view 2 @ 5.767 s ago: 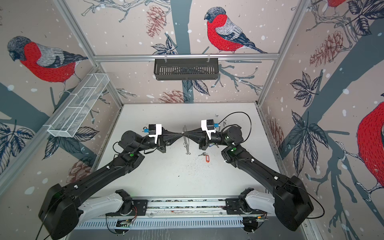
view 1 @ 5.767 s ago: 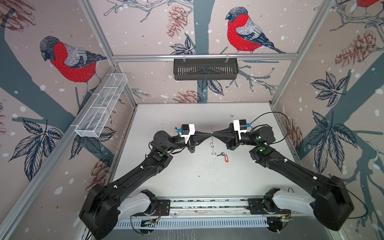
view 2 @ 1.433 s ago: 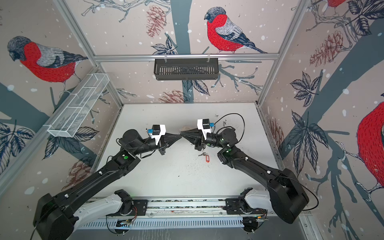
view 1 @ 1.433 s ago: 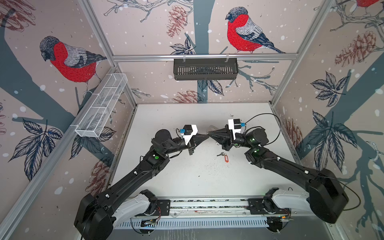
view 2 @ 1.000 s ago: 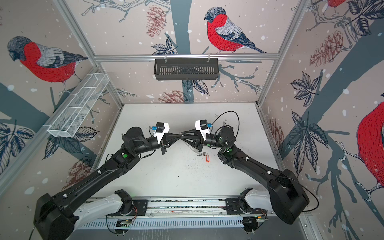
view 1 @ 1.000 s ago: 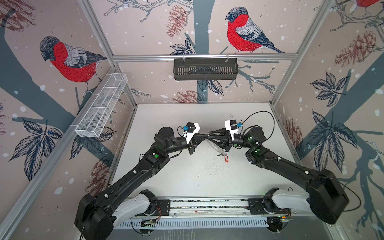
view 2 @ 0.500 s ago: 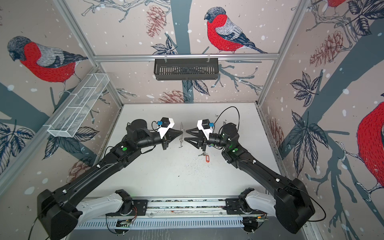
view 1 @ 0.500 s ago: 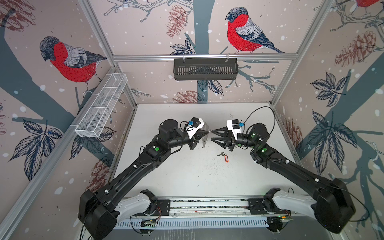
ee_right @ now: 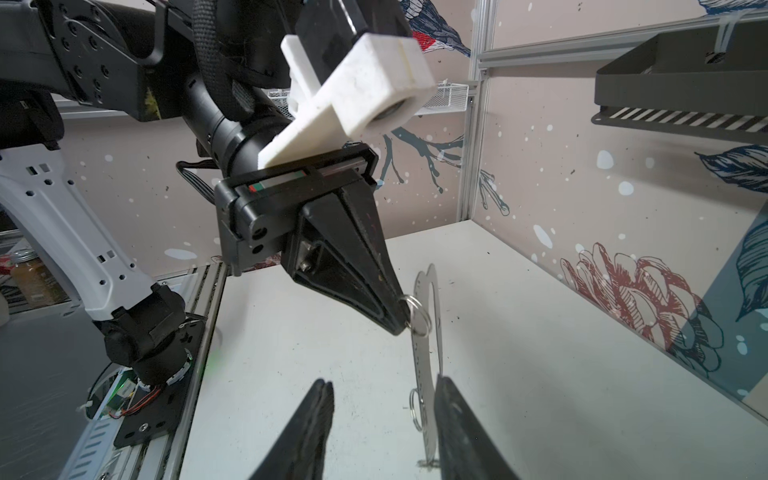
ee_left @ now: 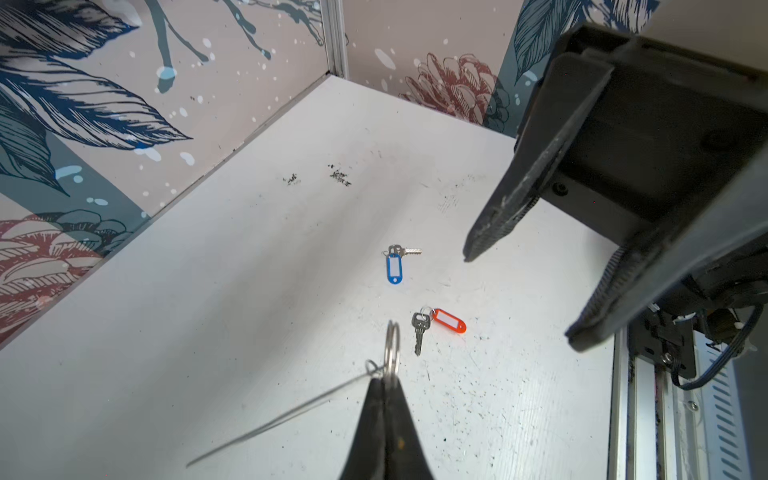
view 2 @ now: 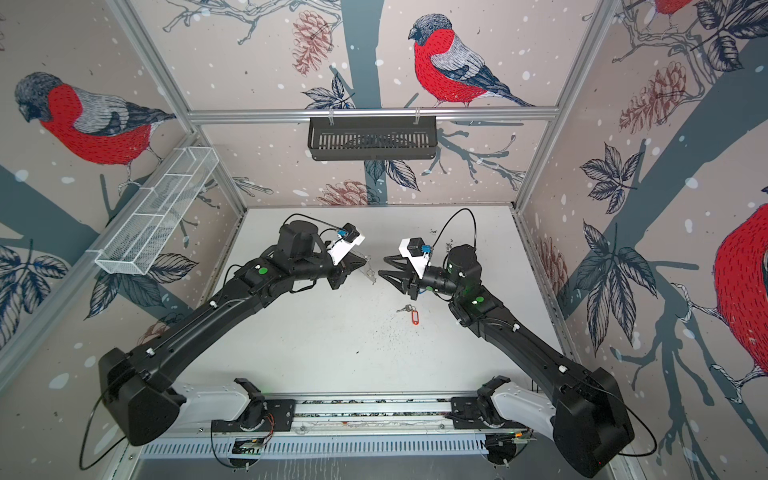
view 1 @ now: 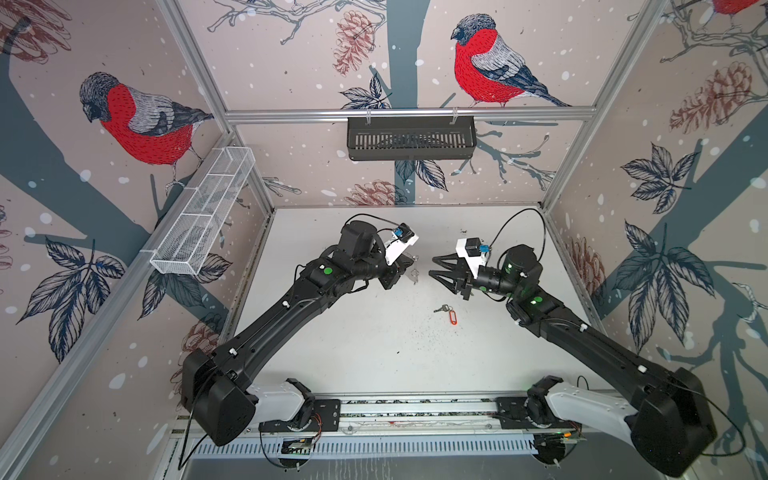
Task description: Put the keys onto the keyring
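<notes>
One white table (view 1: 374, 353) fills the lower middle of both top views. The left arm (view 1: 291, 307) and right arm (view 1: 582, 340) meet nose to nose above its centre, which looks like one holds and one threads.

Then left gripper (view 2: 360, 260): clenched on the keyring (ee_right: 419, 365), lifted clear of the table and faced at the other arm, presumably to present it.

Opposite, right gripper (view 2: 382, 266): released, jaws apart, nothing in them, tips just short of the plate and aimed at it.

That grey see-through plate hangs edge-on, lower centre in the right wrist view, close beside one finger (ee_right: 457, 428). I can't judge contact.

Neither key set is on it yet; both lie flat on the table. The red-orange tag set (view 1: 449, 313) is centre-right in a top view, below the right gripper, within easy reach. The blue tag set (ee_left: 395, 266) is mid-frame in the left wrist view, near the red one but apart.

Smallest: the metal ring (ee_right: 419, 318) pinched at the left tips is the only hold, so expect swing.
</notes>
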Robot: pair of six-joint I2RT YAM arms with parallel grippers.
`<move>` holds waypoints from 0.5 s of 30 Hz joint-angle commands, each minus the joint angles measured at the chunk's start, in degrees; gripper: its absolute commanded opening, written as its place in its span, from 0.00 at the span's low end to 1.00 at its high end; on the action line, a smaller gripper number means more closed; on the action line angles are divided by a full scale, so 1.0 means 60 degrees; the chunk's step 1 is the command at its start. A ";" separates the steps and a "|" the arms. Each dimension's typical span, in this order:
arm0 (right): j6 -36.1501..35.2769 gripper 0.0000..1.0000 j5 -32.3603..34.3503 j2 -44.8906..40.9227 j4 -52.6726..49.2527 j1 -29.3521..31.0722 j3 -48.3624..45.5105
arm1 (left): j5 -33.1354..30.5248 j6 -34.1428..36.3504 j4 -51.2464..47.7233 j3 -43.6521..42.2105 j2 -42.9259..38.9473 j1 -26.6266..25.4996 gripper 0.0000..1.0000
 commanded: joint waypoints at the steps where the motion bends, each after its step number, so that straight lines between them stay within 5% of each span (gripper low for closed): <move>1: -0.0308 0.42 -0.0134 0.0151 0.0279 -0.0122 -0.0057 | 0.0007 0.0390 -0.1307 0.0495 0.0259 -0.0053 0.00; 15: -0.0777 0.36 -0.1641 0.1620 0.0166 -0.0093 0.0650 | 0.0393 0.0849 -0.3129 0.1459 0.0797 -0.0334 0.00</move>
